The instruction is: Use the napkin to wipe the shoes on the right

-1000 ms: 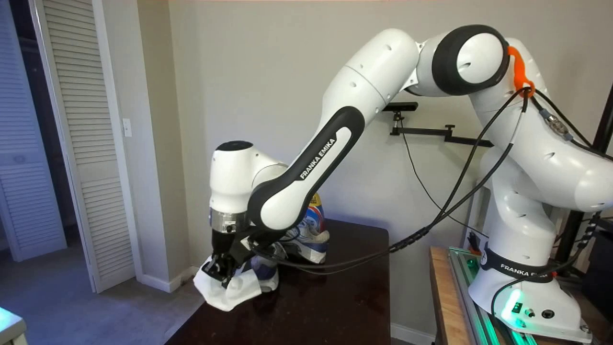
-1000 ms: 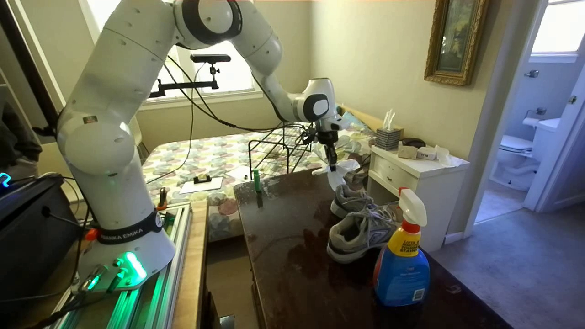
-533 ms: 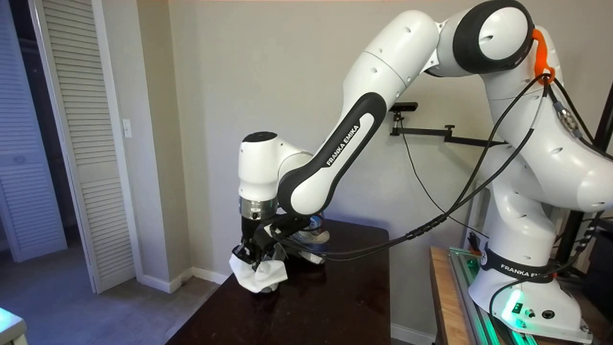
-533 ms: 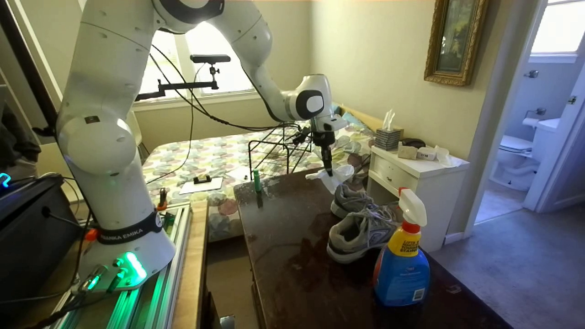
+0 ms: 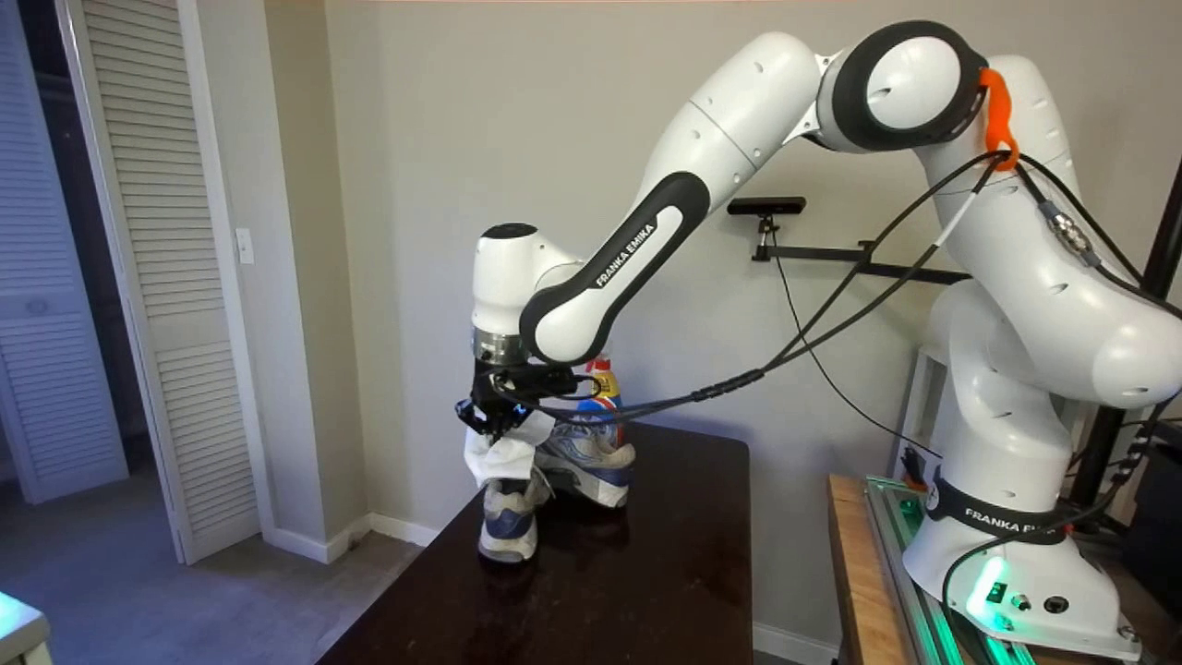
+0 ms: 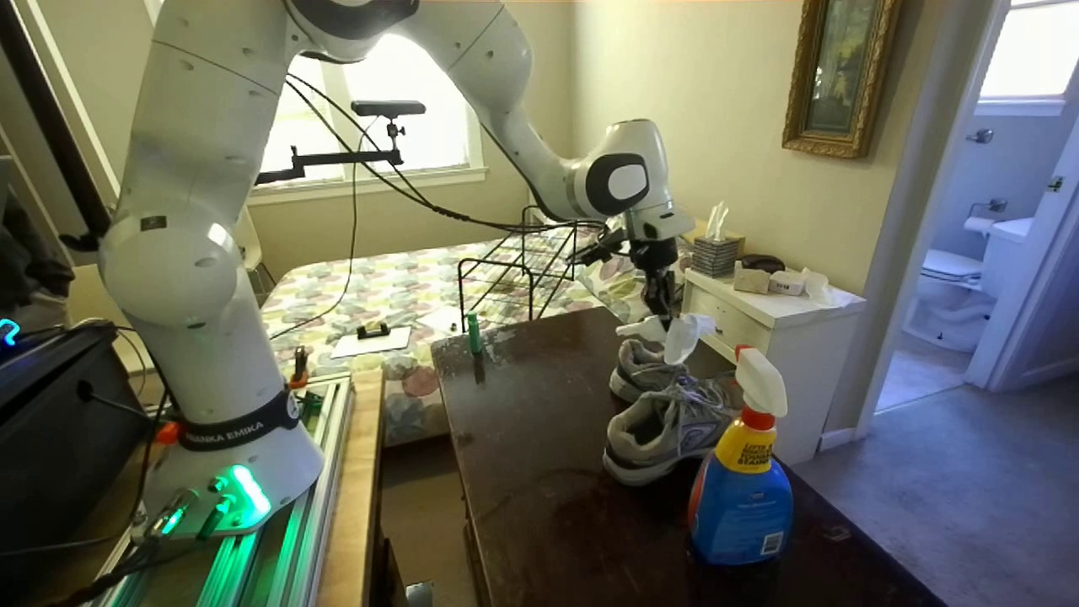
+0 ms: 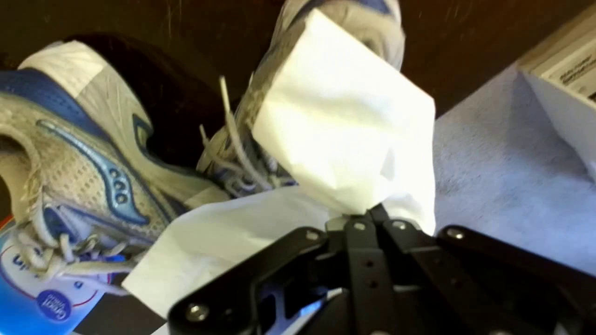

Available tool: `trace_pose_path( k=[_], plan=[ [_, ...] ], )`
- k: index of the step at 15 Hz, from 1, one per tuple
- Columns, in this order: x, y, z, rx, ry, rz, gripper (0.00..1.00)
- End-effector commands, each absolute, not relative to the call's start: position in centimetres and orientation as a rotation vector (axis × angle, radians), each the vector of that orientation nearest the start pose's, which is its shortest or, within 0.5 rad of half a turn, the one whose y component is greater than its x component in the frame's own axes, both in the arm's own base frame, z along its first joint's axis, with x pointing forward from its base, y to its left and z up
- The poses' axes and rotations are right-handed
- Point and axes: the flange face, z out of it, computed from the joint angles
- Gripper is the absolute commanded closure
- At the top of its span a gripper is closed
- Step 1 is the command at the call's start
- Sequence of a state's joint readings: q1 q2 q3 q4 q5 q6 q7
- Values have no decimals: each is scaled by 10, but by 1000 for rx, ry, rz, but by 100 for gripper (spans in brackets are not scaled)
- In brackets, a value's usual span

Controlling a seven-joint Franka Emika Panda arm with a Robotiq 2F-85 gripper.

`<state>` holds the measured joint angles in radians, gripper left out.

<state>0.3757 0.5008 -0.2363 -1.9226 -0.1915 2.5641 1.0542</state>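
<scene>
The tool (image 7: 372, 215) is pinching the napkin (image 7: 344, 125), which is hanging over the front part of the far shoe (image 6: 639, 373) on the desk (image 6: 514, 421) in an exterior view; whether they are touching is not clearly showing. The near shoe (image 6: 687, 438) is standing uncovered. Picking up is looking done and wiping is probably getting under way; how much is remaining, nothing is revealing.

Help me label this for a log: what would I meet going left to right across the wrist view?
Left-hand sneaker, second sneaker, carpeted floor, pale boxy object at the right edge. Left out, as they overlap others: napkin, gripper, blue bottle.
</scene>
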Motion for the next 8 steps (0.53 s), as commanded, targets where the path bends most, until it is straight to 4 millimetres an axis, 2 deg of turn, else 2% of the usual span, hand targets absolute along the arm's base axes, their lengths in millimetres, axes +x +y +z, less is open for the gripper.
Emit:
trace_pose_path(
  k=[1, 5, 7, 8],
  plan=[
    [658, 44, 254, -2919, 1435, -493, 100],
    [657, -12, 239, -2853, 1748, -563, 100],
    [651, -28, 228, -2855, 1900, -556, 100],
    [647, -29, 224, -2868, 1972, -491, 100]
  ],
)
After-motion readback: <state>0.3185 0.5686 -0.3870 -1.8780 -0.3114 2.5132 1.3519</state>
